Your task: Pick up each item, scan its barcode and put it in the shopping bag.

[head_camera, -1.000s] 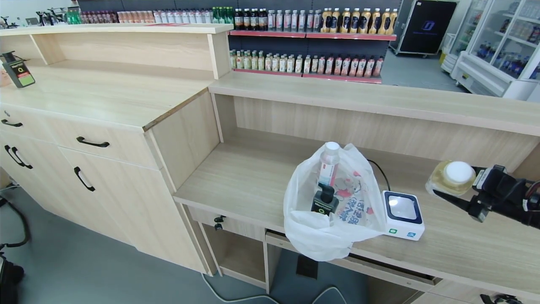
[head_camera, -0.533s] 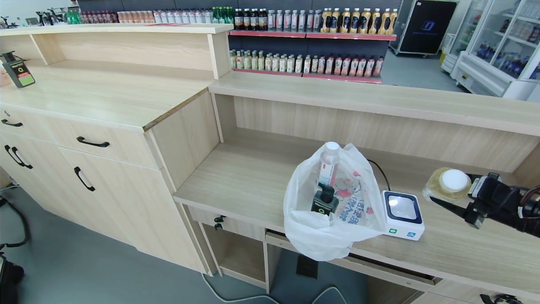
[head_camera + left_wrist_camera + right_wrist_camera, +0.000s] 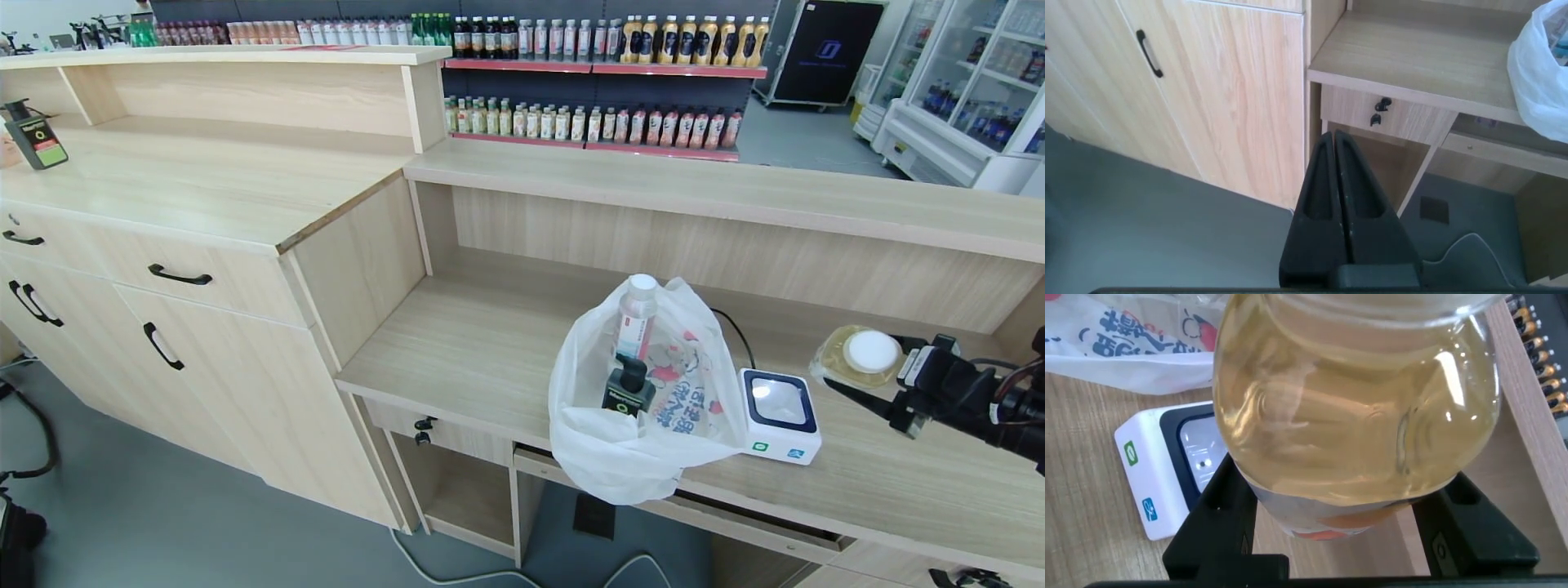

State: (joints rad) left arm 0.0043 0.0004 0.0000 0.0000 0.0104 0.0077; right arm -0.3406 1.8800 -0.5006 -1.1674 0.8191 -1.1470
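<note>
While my right end effector [image 3: 847, 365] is clamped on the upright bottle [image 3: 870, 353] over the table [image 3: 490, 343], the scanner [image 3: 780, 412] lies just to its left, between it and the shopping bag [image 3: 637, 441].

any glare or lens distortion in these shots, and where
Head view: the wide lens slightly bows the edges of the counter, and a bright glare patch sits on the scanner. Right wrist view: white highlights streak the bottle of yellow liquid in the right gripper. Left wrist view: even light, no glare around the left gripper.
</note>
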